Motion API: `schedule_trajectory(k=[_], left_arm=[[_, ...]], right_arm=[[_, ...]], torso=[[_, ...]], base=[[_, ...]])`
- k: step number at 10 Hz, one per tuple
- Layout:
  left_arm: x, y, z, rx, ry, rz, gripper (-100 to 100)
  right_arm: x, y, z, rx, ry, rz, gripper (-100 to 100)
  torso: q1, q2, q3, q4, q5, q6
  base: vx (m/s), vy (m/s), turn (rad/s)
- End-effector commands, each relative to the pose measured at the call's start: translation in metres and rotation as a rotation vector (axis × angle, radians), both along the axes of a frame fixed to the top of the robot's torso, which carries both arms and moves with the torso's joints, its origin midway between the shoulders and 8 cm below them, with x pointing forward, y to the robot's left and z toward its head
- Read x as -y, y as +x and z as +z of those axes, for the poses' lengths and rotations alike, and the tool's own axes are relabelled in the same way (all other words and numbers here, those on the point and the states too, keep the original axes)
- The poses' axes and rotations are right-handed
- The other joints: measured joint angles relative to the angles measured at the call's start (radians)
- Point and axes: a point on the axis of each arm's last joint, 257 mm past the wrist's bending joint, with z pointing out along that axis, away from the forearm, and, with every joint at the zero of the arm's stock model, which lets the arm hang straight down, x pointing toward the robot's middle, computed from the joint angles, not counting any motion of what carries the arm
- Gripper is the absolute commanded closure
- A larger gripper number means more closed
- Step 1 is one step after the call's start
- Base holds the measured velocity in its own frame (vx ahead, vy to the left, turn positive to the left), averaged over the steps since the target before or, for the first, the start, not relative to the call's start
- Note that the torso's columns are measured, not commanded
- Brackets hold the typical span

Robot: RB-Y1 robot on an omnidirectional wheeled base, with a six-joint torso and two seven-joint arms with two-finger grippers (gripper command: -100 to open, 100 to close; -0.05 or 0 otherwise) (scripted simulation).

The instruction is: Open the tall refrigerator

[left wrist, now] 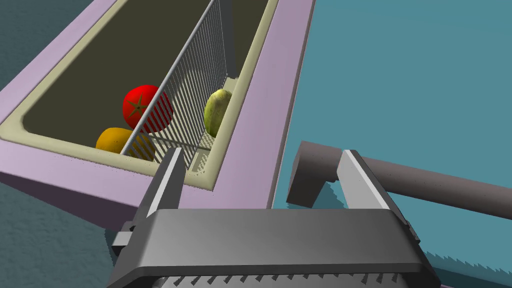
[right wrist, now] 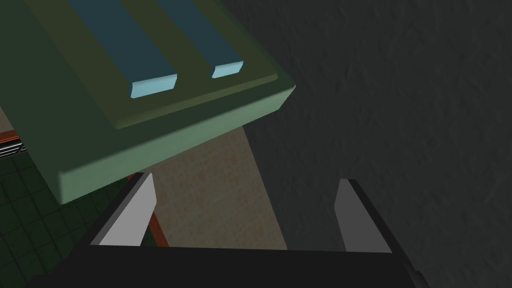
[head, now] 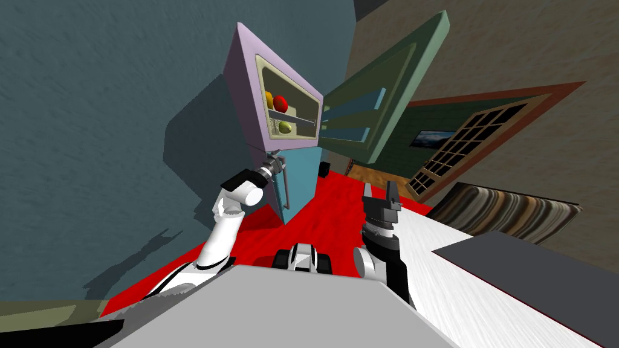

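Head view shows the tall refrigerator (head: 248,103) in the upper middle of the frame, its upper door (head: 387,90) swung open, while the nearer left claw (head: 276,162) stands wide at the grey handle (left wrist: 430,182) of the lower teal door (head: 299,181), whose long bar runs crosswise behind one finger (left wrist: 362,175).

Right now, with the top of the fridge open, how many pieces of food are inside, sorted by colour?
Inside the refrigerator's open top compartment:
red tomato: 1
orange fruit: 1
yellow-green fruit: 1
Total: 3
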Motion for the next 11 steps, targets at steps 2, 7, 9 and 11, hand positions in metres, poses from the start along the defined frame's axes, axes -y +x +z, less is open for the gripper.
schedule_trajectory(k=[2,7,9,11], left_arm=[[0.006,0.007,0.004,-0.047,0.026,-0.022,-100],[0.007,0.008,0.016,-0.064,0.043,-0.030,-100],[0.007,0.002,0.025,-0.062,0.040,-0.039,-100],[0.007,-0.002,0.031,-0.062,0.039,-0.044,-100]], right_arm=[[0.000,0.000,0.000,0.000,0.000,0.000,0],[0.000,0.000,0.000,0.000,0.000,0.000,0],[0.000,0.000,0.000,0.000,0.000,0.000,0],[0.000,0.000,0.000,0.000,0.000,0.000,0]], torso=[[0.000,-0.001,-0.001,0.000,0.000,0.000],[0.001,0.001,0.001,0.000,0.000,0.000],[0.000,-0.001,-0.001,-0.001,0.000,0.000],[0.000,0.001,0.001,0.000,0.000,0.000]], base=[[0.072,-0.045,-0.014],[0.054,-0.024,-0.007],[0.053,-0.015,0.032],[0.042,-0.015,0.029]])
